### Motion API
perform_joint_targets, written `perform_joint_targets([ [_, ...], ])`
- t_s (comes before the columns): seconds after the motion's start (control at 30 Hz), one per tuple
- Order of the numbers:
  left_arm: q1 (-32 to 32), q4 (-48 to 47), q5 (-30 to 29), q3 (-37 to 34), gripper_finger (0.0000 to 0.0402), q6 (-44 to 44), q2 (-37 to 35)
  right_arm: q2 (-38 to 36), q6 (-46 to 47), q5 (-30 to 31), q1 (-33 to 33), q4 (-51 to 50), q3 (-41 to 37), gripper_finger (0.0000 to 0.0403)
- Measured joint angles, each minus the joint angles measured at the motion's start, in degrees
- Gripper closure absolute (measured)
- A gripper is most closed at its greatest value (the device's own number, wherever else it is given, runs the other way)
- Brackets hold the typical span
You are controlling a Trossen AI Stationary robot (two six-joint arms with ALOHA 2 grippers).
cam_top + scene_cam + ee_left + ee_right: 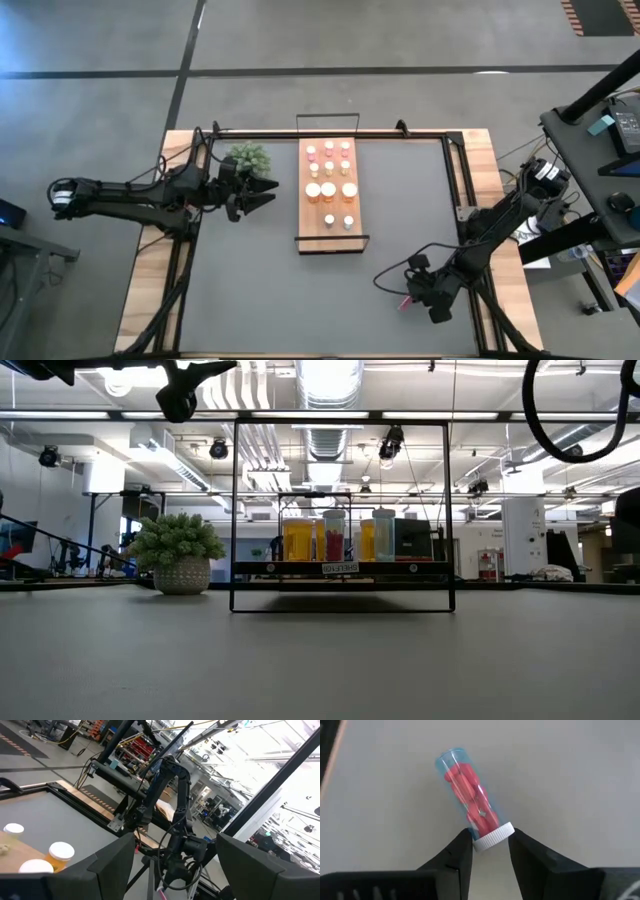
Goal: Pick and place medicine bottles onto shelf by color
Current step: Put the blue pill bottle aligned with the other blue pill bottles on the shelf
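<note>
You have one green spiky plant point(248, 156) in a pale textured pot point(181, 576), standing on the grey counter point(250, 300) at its far left. Wooden strips point(148, 270) edge the counter's sides.

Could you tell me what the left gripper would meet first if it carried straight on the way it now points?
Probably the right arm: the open left gripper points towards it, above the shelf with its medicine bottles.

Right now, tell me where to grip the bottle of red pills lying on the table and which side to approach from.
Grip the bottle of red pills at its white cap, from above, fingers straddling the cap across its width. It lies on its side on the grey table, so the ribbed cap offers the firmest purchase. The right hand is shut there already.
</note>
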Motion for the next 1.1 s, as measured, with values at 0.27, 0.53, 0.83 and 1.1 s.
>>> perform_joint_targets([
  [0.27,0.0,0.0,0.0,0.0,0.0139,0.0,0.1,-1.3,3.4,-1.1,0.0,-2.6,3.1,0.0299],
  [0.53,0.0,0.0,0.0,0.0,0.0139,0.0,0.2,-4.0,9.4,-0.2,-0.1,-21.0,12.3,0.0299],
  [0.83,0.0,0.0,0.0,0.0,0.0139,0.2,0.1,-3.7,42.5,0.4,-0.5,-21.9,12.2,0.0281],
  [1.1,0.0,0.0,0.1,0.0,0.0139,0.2,0.0,-2.5,53.0,-0.1,-0.5,-18.0,12.3,0.0225],
])
